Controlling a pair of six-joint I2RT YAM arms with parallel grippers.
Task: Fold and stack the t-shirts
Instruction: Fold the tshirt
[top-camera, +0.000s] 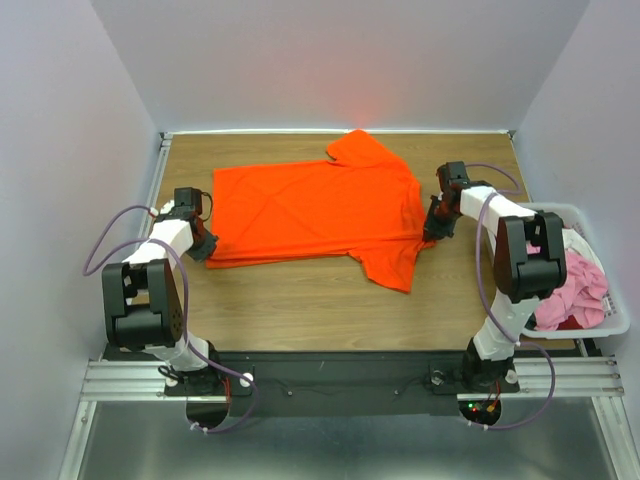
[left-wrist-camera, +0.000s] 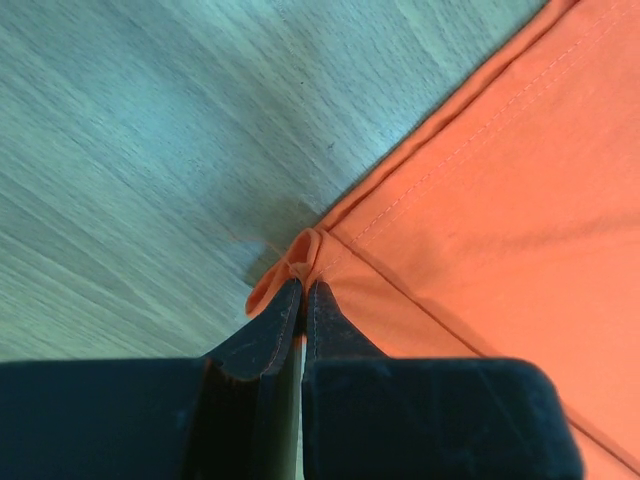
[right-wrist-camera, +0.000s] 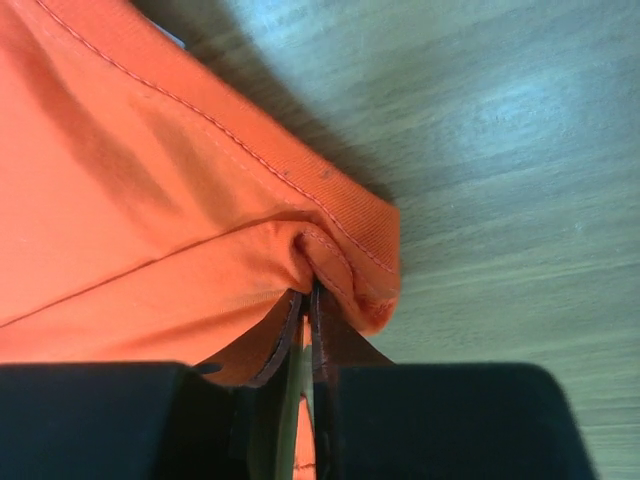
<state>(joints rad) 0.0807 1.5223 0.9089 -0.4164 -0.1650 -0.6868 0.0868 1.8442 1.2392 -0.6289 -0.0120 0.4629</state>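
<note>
A bright orange t-shirt (top-camera: 310, 205) lies spread across the wooden table, hem to the left, sleeves to the right. My left gripper (top-camera: 203, 243) is shut on the shirt's near left hem corner; the left wrist view shows the pinched orange corner (left-wrist-camera: 305, 250) at my gripper (left-wrist-camera: 303, 288). My right gripper (top-camera: 432, 232) is shut on the shirt's right edge by the near sleeve; the right wrist view shows the bunched orange fabric (right-wrist-camera: 330, 250) at my gripper (right-wrist-camera: 305, 297). Pink and white t-shirts (top-camera: 575, 285) lie in the bin at right.
A white plastic bin (top-camera: 616, 325) stands at the table's right edge beside the right arm. The bare wooden table (top-camera: 300, 300) shows in front of the shirt. White walls surround the table on three sides.
</note>
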